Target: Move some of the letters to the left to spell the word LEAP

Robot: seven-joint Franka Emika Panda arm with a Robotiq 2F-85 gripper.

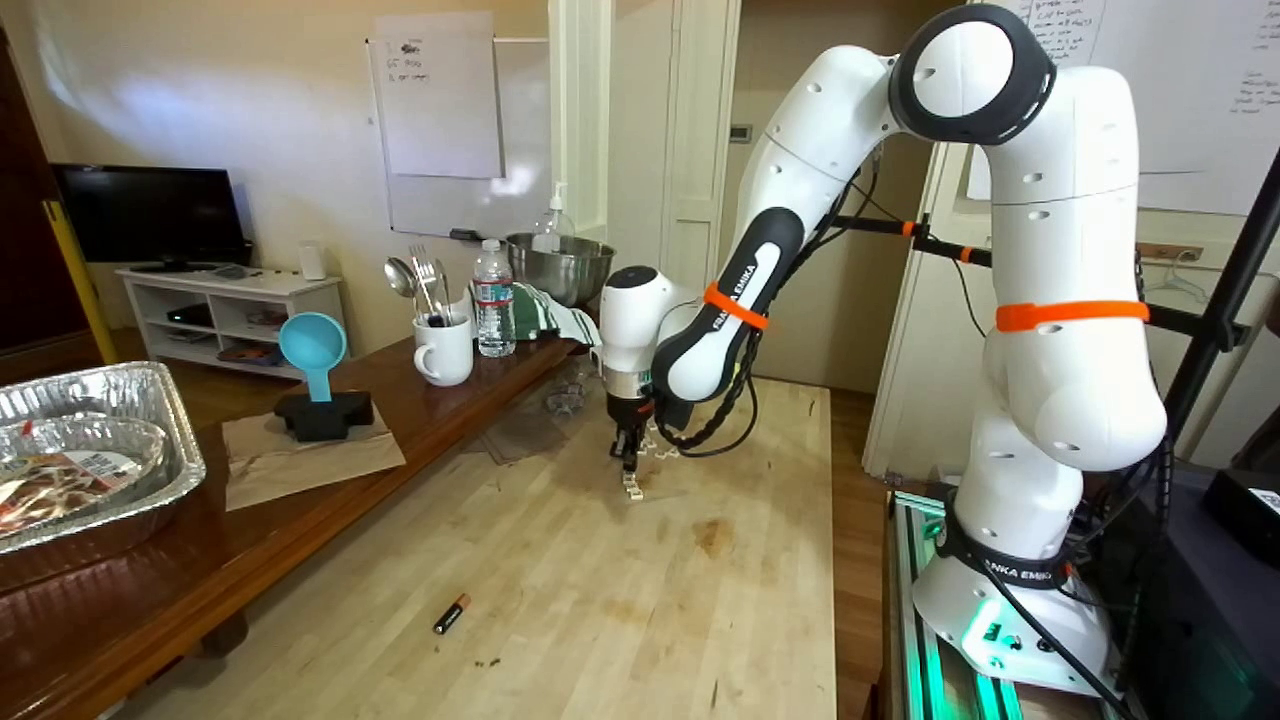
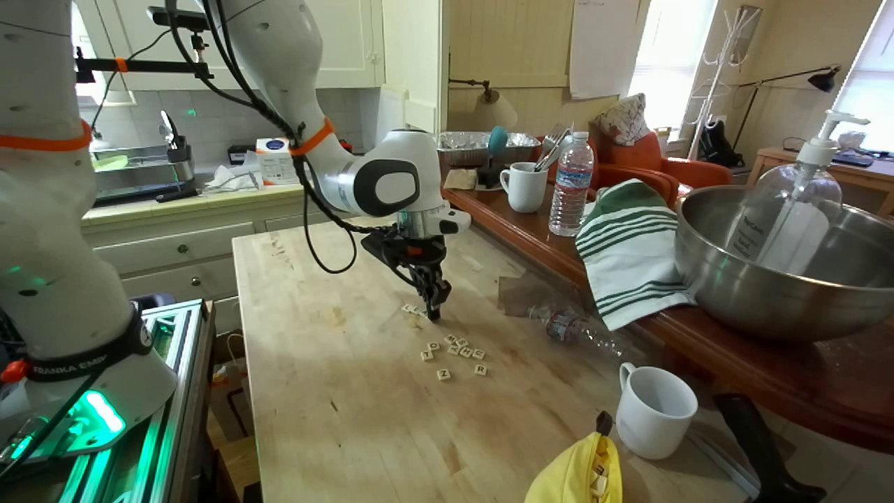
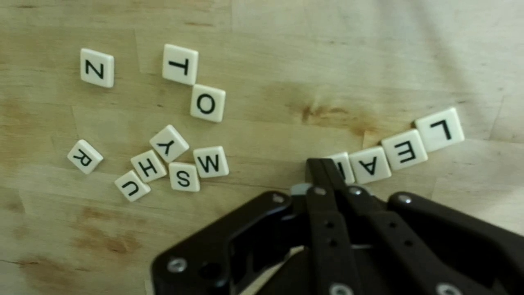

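— How does your gripper (image 3: 322,166) stand, and where are the letters (image 3: 184,177)?

— My two fingers (image 3: 317,177) are pressed together. In the wrist view a partly hidden tile (image 3: 346,167) sits right at their tips, touching or not I can't tell; A (image 3: 371,164), E (image 3: 404,149) and L (image 3: 440,129) run on to the right of my fingers, upside down. Nine others lie to their left, W (image 3: 211,161) nearest, well apart.

— What could go wrong?

— I take this as squaring the last tile to its row. Pushing too far could shove A and bend the word; pressing on the tile's edge could tip it. My fingers hide part of its face: I see one stroke, so I can't confirm a P.
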